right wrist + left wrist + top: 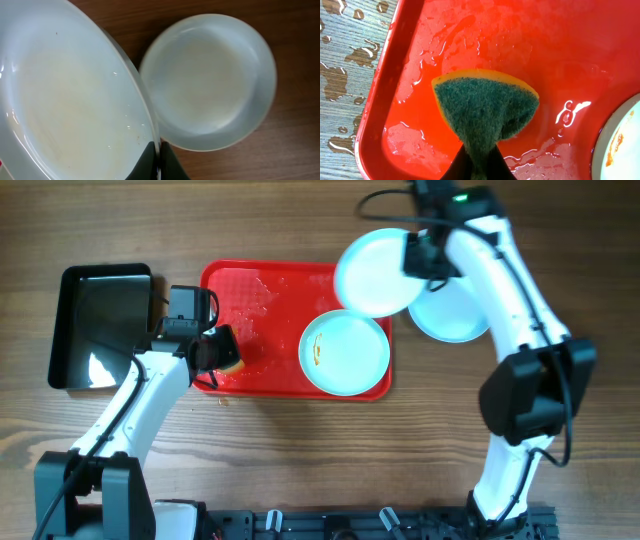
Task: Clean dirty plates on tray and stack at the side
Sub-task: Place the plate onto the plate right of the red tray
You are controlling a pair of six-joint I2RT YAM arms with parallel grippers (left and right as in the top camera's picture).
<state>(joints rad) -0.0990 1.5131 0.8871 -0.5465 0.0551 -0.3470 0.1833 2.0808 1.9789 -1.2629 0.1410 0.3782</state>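
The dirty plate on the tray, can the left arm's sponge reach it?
Probably yes: the left gripper holds the sponge on the tray, with only bare wet tray before the plate.

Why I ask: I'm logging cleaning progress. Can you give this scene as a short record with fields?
tray: red, wet
black tray: left of tray
left hand: shut on sponge, at tray's left end
held plate: tilted, above tray's far right corner
right hand: shut on held plate's rim
smeared plate: flat on tray, right side, orange smear
side plate: off the tray, to its right
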